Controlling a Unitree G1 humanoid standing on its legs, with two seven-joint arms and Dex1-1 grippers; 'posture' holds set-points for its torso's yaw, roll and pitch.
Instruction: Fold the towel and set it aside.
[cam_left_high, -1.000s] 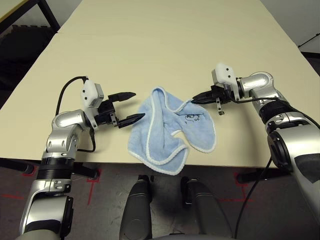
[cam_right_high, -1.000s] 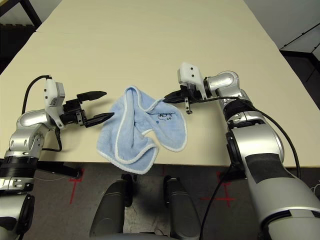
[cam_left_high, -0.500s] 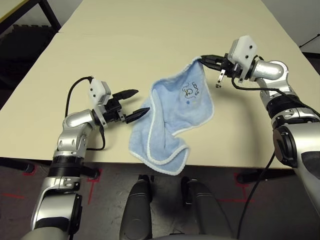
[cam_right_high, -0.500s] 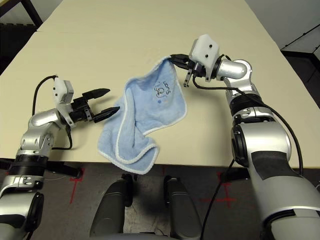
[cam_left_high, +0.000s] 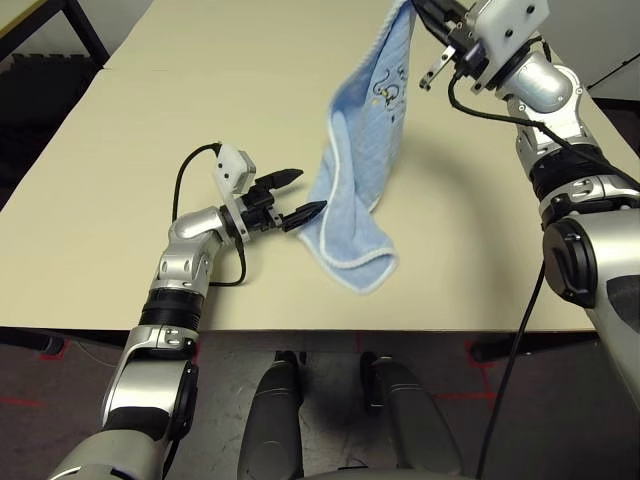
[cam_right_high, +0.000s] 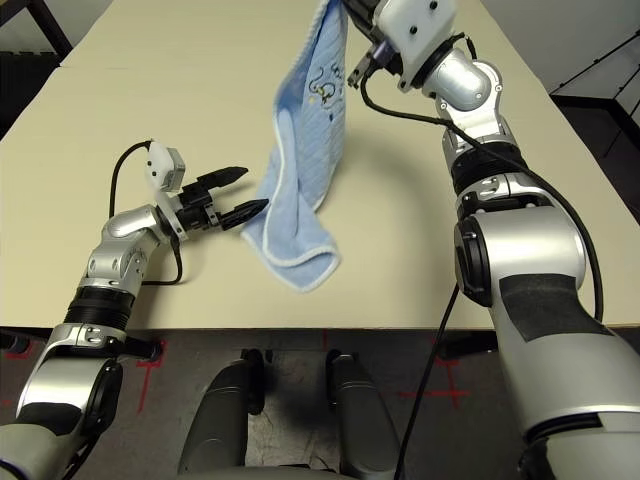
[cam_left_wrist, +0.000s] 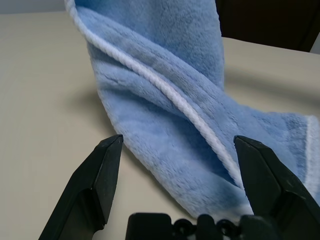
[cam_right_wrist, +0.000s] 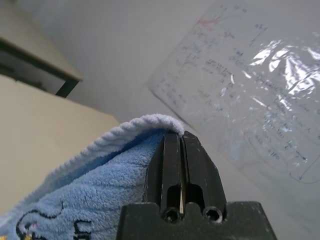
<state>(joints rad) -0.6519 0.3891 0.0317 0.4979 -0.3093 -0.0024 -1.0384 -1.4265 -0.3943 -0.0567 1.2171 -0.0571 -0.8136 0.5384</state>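
Observation:
The light-blue towel (cam_left_high: 365, 150), with white edging and dark marks near its top, hangs almost upright from one corner. Only its lower end (cam_left_high: 355, 262) lies on the beige table (cam_left_high: 150, 130). My right gripper (cam_left_high: 425, 12) is raised high over the far side of the table and is shut on that top corner; in the right wrist view the towel (cam_right_wrist: 100, 190) is pinched between its closed fingers (cam_right_wrist: 172, 150). My left gripper (cam_left_high: 308, 192) stands open low over the table, at the left edge of the towel's lower part. The left wrist view shows the towel (cam_left_wrist: 165, 100) just ahead of its spread fingers.
The table's front edge (cam_left_high: 330, 328) runs just below the towel's lower end. A black cable (cam_left_high: 185, 175) loops from my left wrist. Bare tabletop extends to the left and far side. A marked sheet (cam_right_wrist: 250, 85) hangs on the wall behind.
My right gripper has lifted the towel corner higher and farther away, so the cloth now hangs instead of lying spread. My left gripper has moved forward and right, up to the towel's lower edge.

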